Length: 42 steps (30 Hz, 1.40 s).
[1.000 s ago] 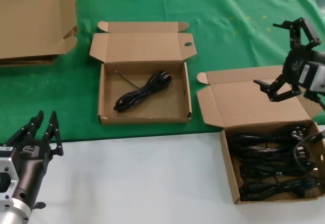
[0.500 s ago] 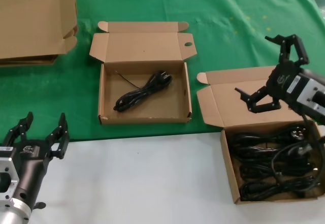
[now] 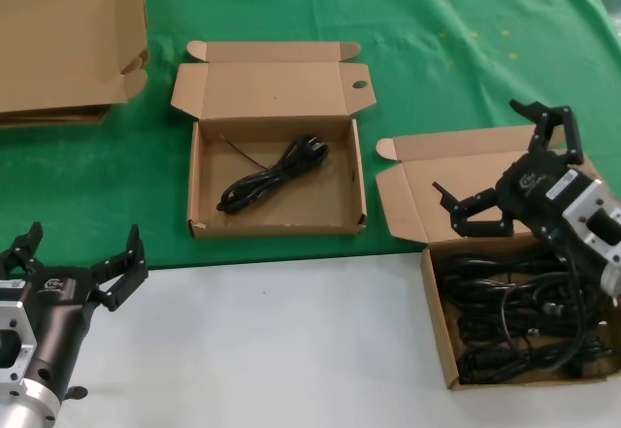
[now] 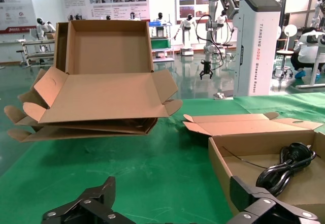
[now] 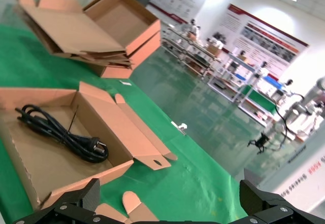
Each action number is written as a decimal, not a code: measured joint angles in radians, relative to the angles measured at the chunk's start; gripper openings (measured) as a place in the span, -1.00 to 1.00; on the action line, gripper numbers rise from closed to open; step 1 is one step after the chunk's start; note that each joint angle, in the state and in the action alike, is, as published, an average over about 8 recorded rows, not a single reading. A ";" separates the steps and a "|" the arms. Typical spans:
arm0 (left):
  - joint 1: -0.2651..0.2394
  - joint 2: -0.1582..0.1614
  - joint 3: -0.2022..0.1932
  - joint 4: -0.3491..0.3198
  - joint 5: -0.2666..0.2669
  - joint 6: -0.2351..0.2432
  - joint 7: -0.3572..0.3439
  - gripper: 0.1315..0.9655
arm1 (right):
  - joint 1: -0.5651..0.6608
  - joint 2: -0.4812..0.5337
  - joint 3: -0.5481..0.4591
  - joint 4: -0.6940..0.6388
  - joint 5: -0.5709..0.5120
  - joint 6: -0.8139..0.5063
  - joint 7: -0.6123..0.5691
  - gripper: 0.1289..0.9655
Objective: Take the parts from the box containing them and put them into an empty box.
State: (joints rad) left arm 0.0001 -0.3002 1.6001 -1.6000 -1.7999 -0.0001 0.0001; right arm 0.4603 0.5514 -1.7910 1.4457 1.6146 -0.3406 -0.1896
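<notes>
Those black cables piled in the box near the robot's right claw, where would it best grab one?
Probably from above, jaws straddling a coiled bundle's middle in the cable-filled box: the cables lie flat and tangled, walls block the sides. The open right gripper hovers over its lid.

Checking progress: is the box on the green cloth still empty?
No. The box on the green cloth lies open, holding one coiled black cable.

one cable (image 3: 275,173) in centre box (image 3: 277,216), cable-filled box (image 3: 441,326) right (nearer)
</notes>
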 joint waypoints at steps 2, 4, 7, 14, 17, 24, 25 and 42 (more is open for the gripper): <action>0.000 0.000 0.000 0.000 0.000 0.000 0.000 0.45 | -0.022 -0.012 0.009 0.008 0.009 0.017 0.009 1.00; 0.000 0.000 0.000 0.000 0.000 0.000 0.000 0.55 | -0.044 -0.024 0.018 0.015 0.018 0.033 0.018 1.00; 0.000 0.000 0.000 0.000 0.000 0.000 0.000 0.66 | -0.078 -0.042 0.032 0.026 0.031 0.058 0.032 1.00; 0.000 0.000 0.000 0.000 0.000 0.000 0.000 0.78 | -0.155 -0.085 0.064 0.052 0.062 0.115 0.064 1.00; 0.000 0.000 0.000 0.000 0.000 0.000 0.000 0.88 | -0.189 -0.103 0.078 0.063 0.076 0.140 0.078 1.00; 0.000 0.000 0.000 0.000 0.000 0.000 0.000 0.96 | -0.266 -0.145 0.110 0.089 0.107 0.197 0.110 1.00; 0.000 0.000 0.000 0.000 0.000 0.000 0.000 0.98 | -0.277 -0.151 0.115 0.093 0.112 0.205 0.114 1.00; 0.000 0.000 0.000 0.000 0.000 0.000 0.000 1.00 | -0.430 -0.235 0.179 0.144 0.173 0.318 0.177 1.00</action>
State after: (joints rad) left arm 0.0000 -0.3000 1.6000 -1.6000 -1.8000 0.0000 -0.0001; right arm 0.0302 0.3165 -1.6125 1.5899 1.7878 -0.0223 -0.0124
